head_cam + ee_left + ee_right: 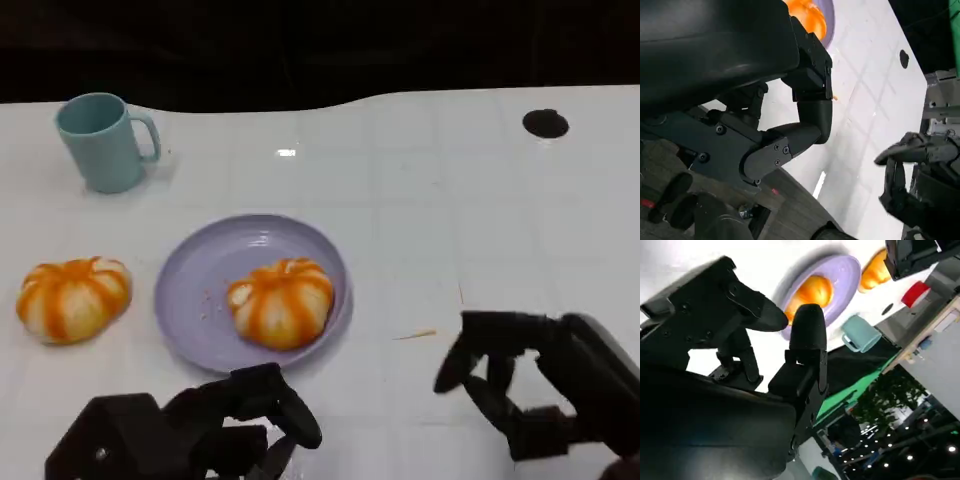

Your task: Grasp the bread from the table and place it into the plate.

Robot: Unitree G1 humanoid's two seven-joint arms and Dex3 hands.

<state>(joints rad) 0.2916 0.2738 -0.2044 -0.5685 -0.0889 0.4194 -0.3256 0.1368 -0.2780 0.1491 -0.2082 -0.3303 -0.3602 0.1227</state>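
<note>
here, one orange-striped bread point(281, 302) lay inside the purple plate point(196, 286), toward its right side, resting on the plate's floor; a second bread point(73, 298) of the same look sat on the white tabletop point(450, 220) just left of the plate, apart from its rim; a teal mug point(104, 141) stood upright at the far left, handle turned to the right, well behind both breads; a small dark round spot point(545, 123) marked the tabletop at the far right; the left hand point(215, 425) hung low at the near edge, just in front of the plate, its fingers loosely curled and apart, holding nothing and touching neither bread; the right hand point(520, 385) hovered over bare tabletop to the right of the plate, fingers mostly closed and pointing sideways, holding nothing; a thin pale sliver point(414, 335) lay on the tabletop between the plate and the right hand; in the right wrist view the plate, both breads and the mug showed beyond the black fingers point(807, 330).
</note>
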